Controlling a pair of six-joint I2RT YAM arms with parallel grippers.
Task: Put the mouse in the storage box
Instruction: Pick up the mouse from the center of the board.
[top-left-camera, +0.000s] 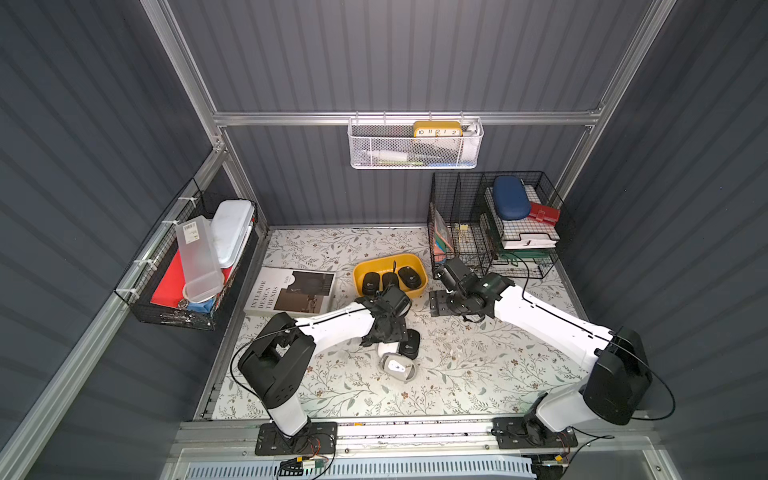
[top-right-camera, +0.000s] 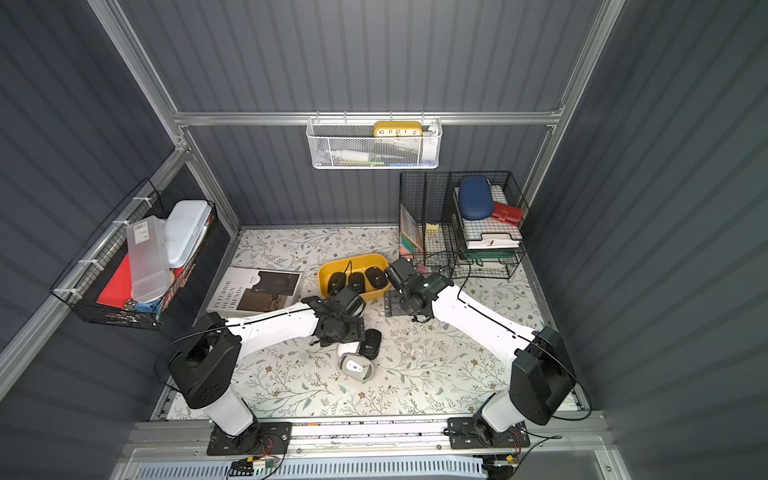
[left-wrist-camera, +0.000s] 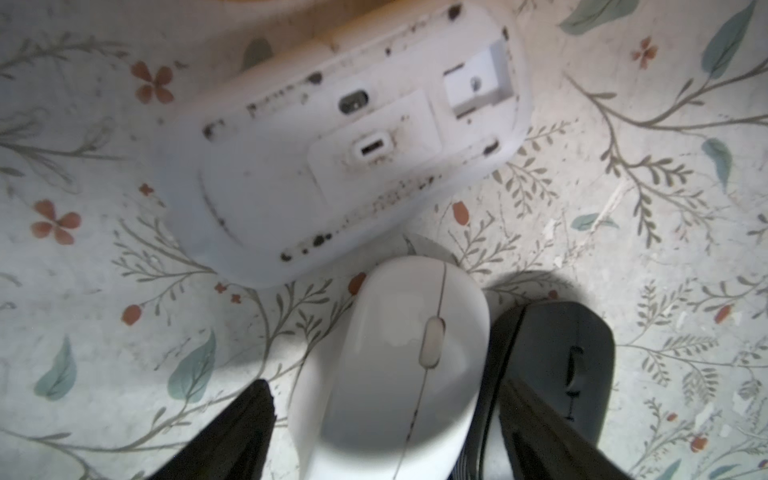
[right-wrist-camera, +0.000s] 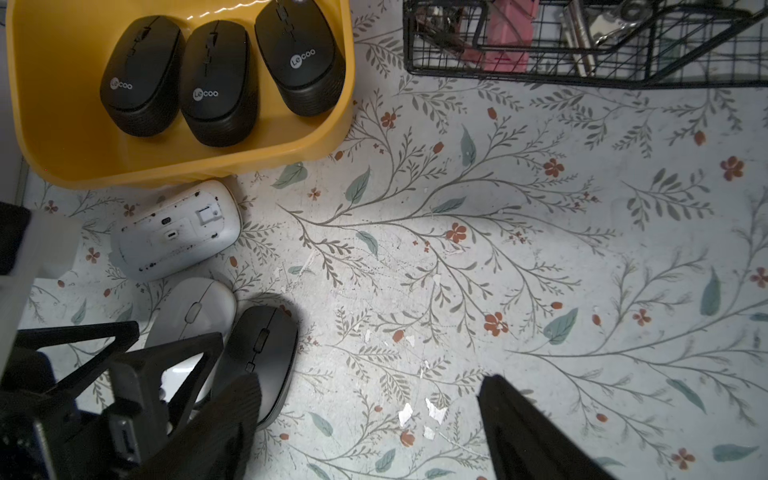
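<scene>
The mustard-yellow storage box (top-left-camera: 388, 259) (right-wrist-camera: 62, 158) stands mid-table and holds three black mice (top-left-camera: 390, 280). Nearer the front, a white mouse (left-wrist-camera: 399, 353) (right-wrist-camera: 195, 309) lies right way up on the mat. My left gripper (left-wrist-camera: 382, 386) (top-left-camera: 384, 338) is lowered over it, open, one finger on each side, with a gap showing at one finger. A black mouse (left-wrist-camera: 569, 357) (top-left-camera: 410, 343) lies right beside it. Another white mouse (left-wrist-camera: 332, 145) (top-left-camera: 398, 368) lies upside down close by. My right gripper (right-wrist-camera: 368, 382) (top-left-camera: 442, 303) hovers open over bare mat right of the box.
A book (top-left-camera: 291, 295) lies left of the box. The black wire-grid organiser (top-left-camera: 490, 224) fills the back right corner. A white mesh basket (top-left-camera: 415, 145) hangs on the back wall and a black wire basket (top-left-camera: 187, 266) on the left wall.
</scene>
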